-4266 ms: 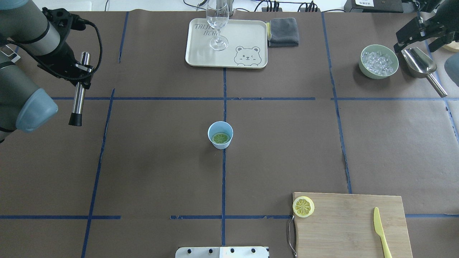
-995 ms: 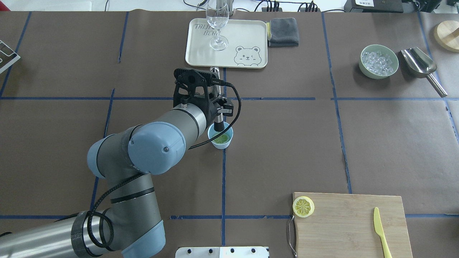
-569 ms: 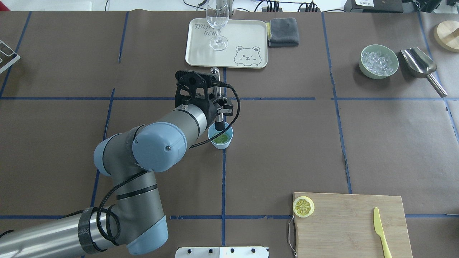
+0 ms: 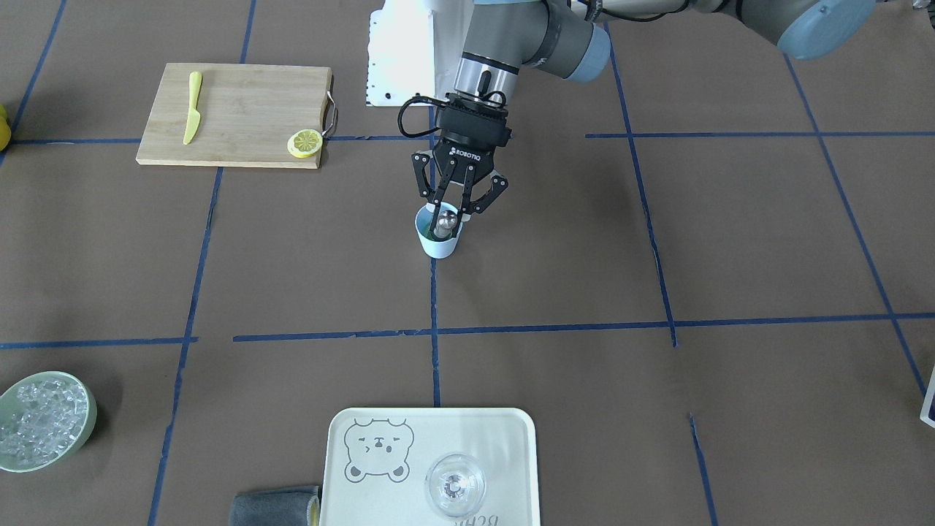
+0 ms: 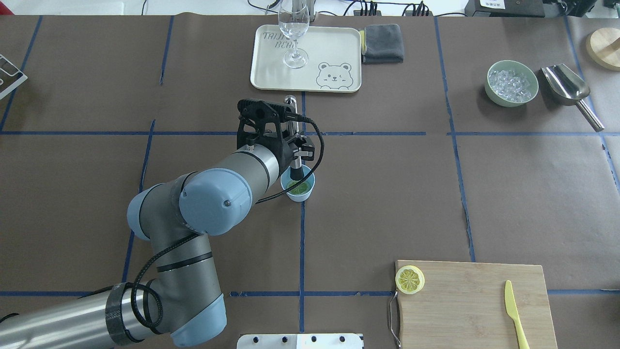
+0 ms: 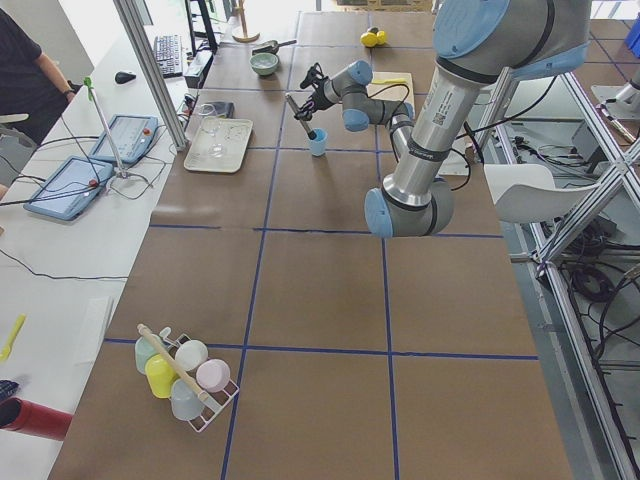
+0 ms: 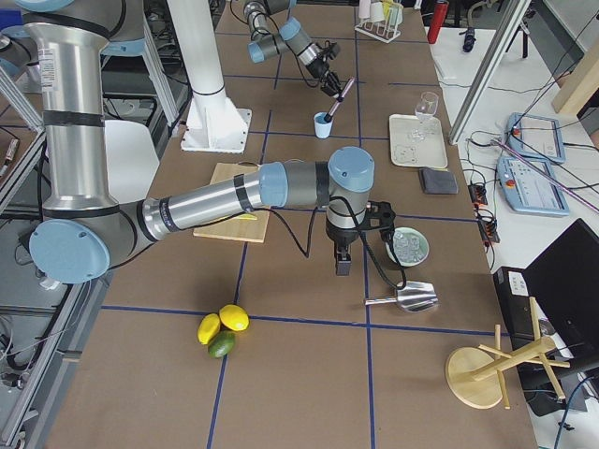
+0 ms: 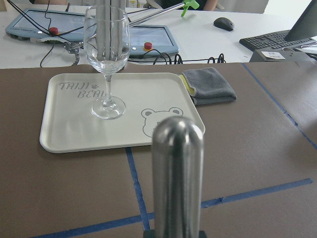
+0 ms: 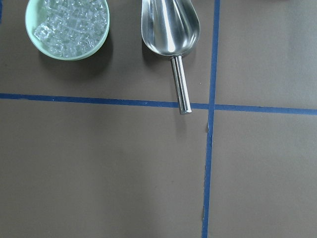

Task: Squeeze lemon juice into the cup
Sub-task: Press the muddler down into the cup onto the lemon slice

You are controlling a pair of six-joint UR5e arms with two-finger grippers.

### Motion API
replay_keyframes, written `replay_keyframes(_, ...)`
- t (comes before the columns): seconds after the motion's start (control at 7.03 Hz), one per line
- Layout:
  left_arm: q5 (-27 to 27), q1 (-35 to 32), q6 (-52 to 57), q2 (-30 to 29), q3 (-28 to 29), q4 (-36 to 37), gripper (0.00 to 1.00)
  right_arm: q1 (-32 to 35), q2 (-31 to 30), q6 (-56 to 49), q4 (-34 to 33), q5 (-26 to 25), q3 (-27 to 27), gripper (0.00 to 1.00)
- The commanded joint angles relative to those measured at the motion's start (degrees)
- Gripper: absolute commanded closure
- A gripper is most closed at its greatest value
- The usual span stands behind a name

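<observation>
Lemon (image 5: 410, 279): flat on the cutting board (image 5: 474, 300), at the corner toward the cup, well apart from it.
Cup (image 4: 440, 247): mid-table, a green slice (image 5: 299, 186) inside.
Left gripper (image 4: 449, 210): clamped on a tilted steel muddler (image 8: 177, 178), tip in the cup.
Right gripper (image 7: 342, 265): near the ice bowl (image 5: 503, 103); empty, but whether open or closed we cannot tell. The lemon lies in its half, so we judge the pick falls to it.

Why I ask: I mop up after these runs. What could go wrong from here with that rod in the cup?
1. The left gripper grips the metal muddler at a tilt, its black tip down inside the cup, and nothing else steadies the cup; a sideways push might tip or slide it.
2. The yellow lemon slice lies on the cutting board while the cup holds a greenish slice, so the lemon may go unsqueezed.
</observation>
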Motion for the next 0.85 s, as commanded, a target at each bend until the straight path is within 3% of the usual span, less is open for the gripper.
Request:
replay_keyframes(0.0, 0.2, 1.0, -0.5, 0.0, 1.6, -0.3, 1.00, 0.2, 0.0, 0.0, -0.1, 0.0, 0.0, 0.00)
replay_keyframes(0.71, -0.3, 1.1, -0.1, 0.0, 2.4, -1.5, 1.00, 0.4, 0.0, 0.0, -0.1, 0.2, 0.1, 0.00)
